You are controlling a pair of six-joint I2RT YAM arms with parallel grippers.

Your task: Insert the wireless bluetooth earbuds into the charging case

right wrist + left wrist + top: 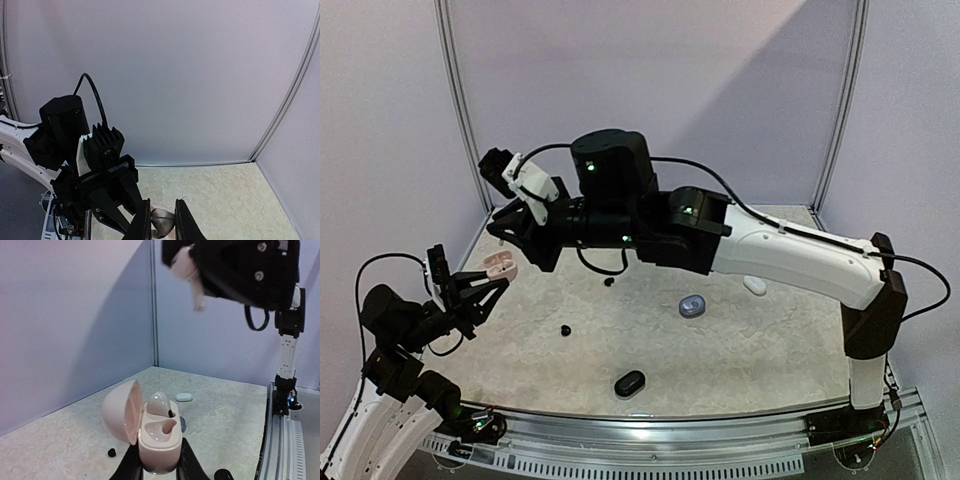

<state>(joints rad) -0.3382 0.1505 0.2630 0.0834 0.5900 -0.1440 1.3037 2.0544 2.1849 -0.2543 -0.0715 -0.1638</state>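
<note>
The left gripper (160,464) is clamped on the base of a pink case (159,442). It holds the case, which looks lifted clear of the table (750,350), at about ten o'clock, with the lid (122,412) swung open. A pearly earbud (160,405) sits in the far pocket, and the near pocket (159,430) is bare. The right gripper (162,216) hangs just above the case with its fingers set narrow. In its own camera a pearly rounded thing shows in the gap, but I cannot tell whether it is pinched there or simply lies beyond the tips. Down on the table, one black earbud (566,330) lies at nine o'clock from the middle and a second black earbud (610,282) at eleven. A black case (630,383) sits at six, a grey case (692,307) near the middle and a white case (755,285) toward two. To my eye these buds are featherlight, hard-shelled and glossy. That makes them likely to squirt out of a firm pinch or roll away at a nudge. I would take one gently across the fattest part of its rounded body, leaving the narrow end free to drop into the bare pocket. The pocket is shaped, so the bud probably has to go in turned the right way.
</note>
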